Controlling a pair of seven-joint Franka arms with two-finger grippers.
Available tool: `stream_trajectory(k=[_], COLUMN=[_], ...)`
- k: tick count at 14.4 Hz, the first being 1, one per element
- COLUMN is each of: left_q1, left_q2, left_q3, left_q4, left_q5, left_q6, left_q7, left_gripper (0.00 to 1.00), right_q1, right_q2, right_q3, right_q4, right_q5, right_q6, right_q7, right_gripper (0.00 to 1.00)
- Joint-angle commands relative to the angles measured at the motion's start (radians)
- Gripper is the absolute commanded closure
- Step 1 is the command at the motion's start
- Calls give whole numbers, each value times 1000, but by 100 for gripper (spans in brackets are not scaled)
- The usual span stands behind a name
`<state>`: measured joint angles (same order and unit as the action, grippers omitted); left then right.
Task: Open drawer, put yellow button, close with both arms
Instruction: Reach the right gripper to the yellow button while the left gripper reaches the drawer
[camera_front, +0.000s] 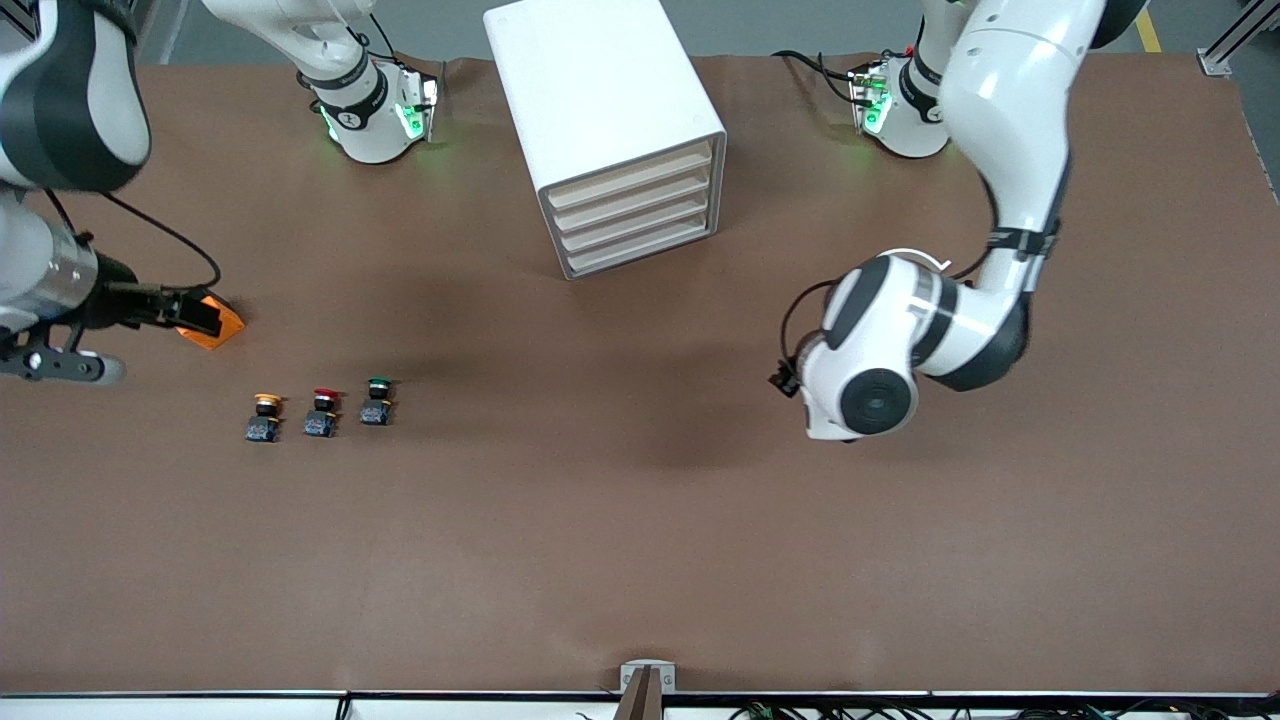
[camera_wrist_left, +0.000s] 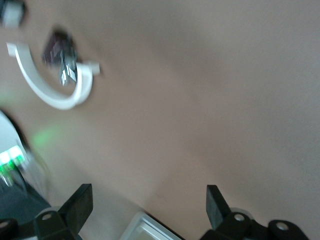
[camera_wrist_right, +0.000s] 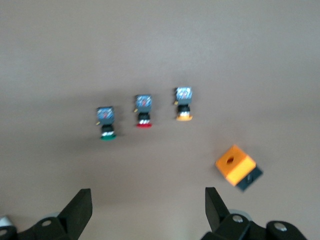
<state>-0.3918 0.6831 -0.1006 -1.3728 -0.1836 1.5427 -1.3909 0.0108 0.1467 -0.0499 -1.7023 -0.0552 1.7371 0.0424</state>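
The white cabinet (camera_front: 610, 120) stands at the table's middle, near the robots' bases. Its four cream-fronted drawers (camera_front: 635, 215) are all shut. The yellow button (camera_front: 265, 416) stands at the right arm's end of a row of three; it also shows in the right wrist view (camera_wrist_right: 183, 104). My right gripper (camera_wrist_right: 148, 200) is open and empty, up over the table beside the row, toward the right arm's end. My left gripper (camera_wrist_left: 150, 200) is open and empty over bare table toward the left arm's end. A corner of the cabinet (camera_wrist_left: 145, 230) shows between its fingers. In the front view the left arm's wrist (camera_front: 865, 375) hides that gripper.
The red-capped button (camera_front: 323, 411) and the green-capped button (camera_front: 378, 400) stand beside the yellow one. An orange block (camera_front: 214, 324) lies farther from the front camera than the row, by the right arm's wrist. It also shows in the right wrist view (camera_wrist_right: 235, 166).
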Motion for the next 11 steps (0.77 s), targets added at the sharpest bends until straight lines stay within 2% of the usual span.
stream_trajectory(k=[1,5,7,9,11], left_q1=[4,-25,-45,-47,-68], left_q2=[24,33,29,29,30], left_q3=[7,6,6,-2,-8], left_q4=[26,18,17,17,17], left_q5=[-139,-315,-377,-491,-520], left_q6=[-13,-36,-97,-148,-171], left_q7=[-276,-495,-574,-623,-727], left_gripper=[0,0,0,0,0], right_q1=[-61,-115,-136,-147,-155], right_q2=[7,102,145,197,253], right_q3=[5,5,5,5,5], right_q4=[-130,-218,-246,-249,-247], right_q5=[-8,-14,-23,-23,-23], right_q6=[160,359,453,510,594], right_q7=[-104,-119,-154,-157,-199], right_gripper=[0,0,0,0,0])
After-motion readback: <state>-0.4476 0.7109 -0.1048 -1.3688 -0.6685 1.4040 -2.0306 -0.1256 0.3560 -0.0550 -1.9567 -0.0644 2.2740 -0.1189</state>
